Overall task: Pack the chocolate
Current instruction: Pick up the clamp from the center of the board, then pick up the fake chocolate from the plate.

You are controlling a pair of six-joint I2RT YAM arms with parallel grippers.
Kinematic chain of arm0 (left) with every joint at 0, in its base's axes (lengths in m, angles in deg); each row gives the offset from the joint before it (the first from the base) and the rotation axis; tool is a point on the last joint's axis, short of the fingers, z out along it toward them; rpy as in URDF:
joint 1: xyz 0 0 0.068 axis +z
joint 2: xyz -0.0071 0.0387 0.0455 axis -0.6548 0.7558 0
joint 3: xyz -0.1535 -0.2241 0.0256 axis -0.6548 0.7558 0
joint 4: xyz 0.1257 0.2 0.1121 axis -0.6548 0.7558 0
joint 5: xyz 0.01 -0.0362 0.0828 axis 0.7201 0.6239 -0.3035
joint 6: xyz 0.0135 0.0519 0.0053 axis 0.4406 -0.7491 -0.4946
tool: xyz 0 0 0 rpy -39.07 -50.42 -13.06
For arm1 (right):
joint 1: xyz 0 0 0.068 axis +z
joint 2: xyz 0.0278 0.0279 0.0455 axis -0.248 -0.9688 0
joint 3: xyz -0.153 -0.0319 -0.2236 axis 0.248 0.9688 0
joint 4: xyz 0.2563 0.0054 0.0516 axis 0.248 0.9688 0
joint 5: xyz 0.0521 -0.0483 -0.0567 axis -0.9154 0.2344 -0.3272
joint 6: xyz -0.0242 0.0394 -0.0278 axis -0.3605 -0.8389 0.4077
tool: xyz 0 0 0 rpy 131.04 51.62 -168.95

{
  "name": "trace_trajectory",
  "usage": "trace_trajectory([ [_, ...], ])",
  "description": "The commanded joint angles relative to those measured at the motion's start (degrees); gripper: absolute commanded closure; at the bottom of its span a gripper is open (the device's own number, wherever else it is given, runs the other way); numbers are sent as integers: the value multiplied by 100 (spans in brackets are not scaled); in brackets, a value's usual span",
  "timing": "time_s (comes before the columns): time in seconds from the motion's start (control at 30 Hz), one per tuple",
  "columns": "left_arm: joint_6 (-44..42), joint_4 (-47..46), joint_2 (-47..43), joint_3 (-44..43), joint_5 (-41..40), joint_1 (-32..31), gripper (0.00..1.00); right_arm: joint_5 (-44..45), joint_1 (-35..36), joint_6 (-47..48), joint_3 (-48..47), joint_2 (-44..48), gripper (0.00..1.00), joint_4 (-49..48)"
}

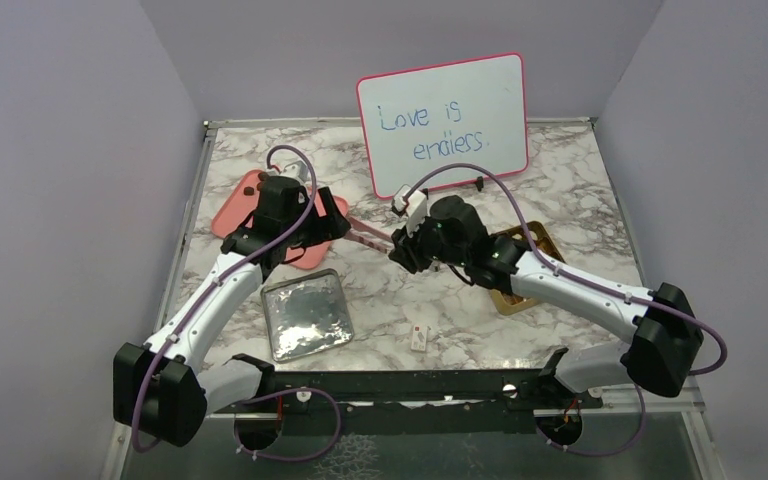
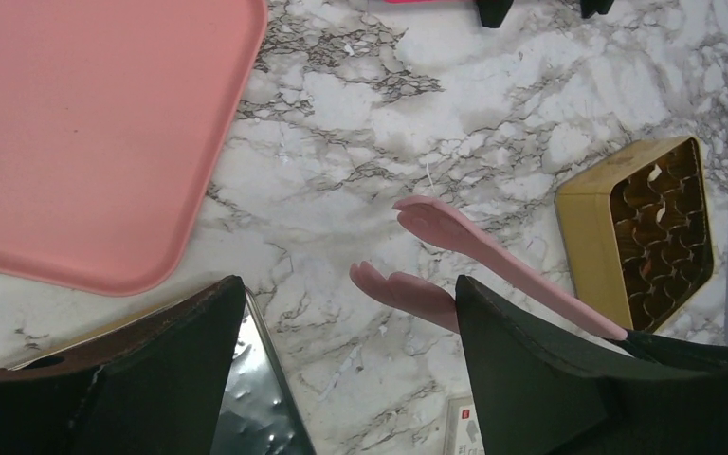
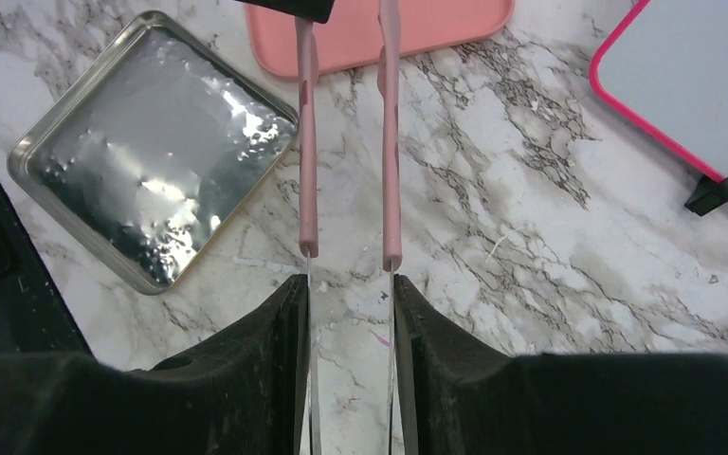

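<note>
We take the pink tray as our mark. The chocolate lies on it: a few dark pieces show at its far left corner, and the left arm covers much of the tray, so we cannot count more. None shows in the gold box, which sits well to the tray's right with its cells facing up, ready to be filled.

The right gripper is closed narrowly on the metal shanks of the pink tongs. Their two blades stand apart and point toward the tray's right edge (a sensible hold, we judge, since the pieces are far smaller than a gripper and the tongs give a finer pinch). The left gripper hangs just off the tray's right edge, spread wide and gripping nothing.

The silver lid rests on the bench in front of the tray, clear of the box. We judge that no piece is packed yet.
</note>
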Motion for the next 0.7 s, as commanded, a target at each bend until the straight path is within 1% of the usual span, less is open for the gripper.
trace_trajectory([
  [0.0,-221,283,-26,-29,-563,49,19,-289,22,-176,-334,138,61,310],
  [0.2,-230,405,-149,10,-618,65,19,-429,27,-193,-492,-80,61,323],
  [0.23,-221,432,-240,-14,-662,69,17,-385,21,-193,-518,-154,62,323],
  [0.33,-234,526,-611,-180,-1055,79,10,-307,27,-128,-683,-411,61,354],
  [0.43,-269,609,-1094,-423,-1424,77,5,-281,22,-85,-845,-703,61,233],
  [0.67,-329,681,-2101,-697,-2276,84,1,-73,28,-71,-1589,-1731,61,-89],
])
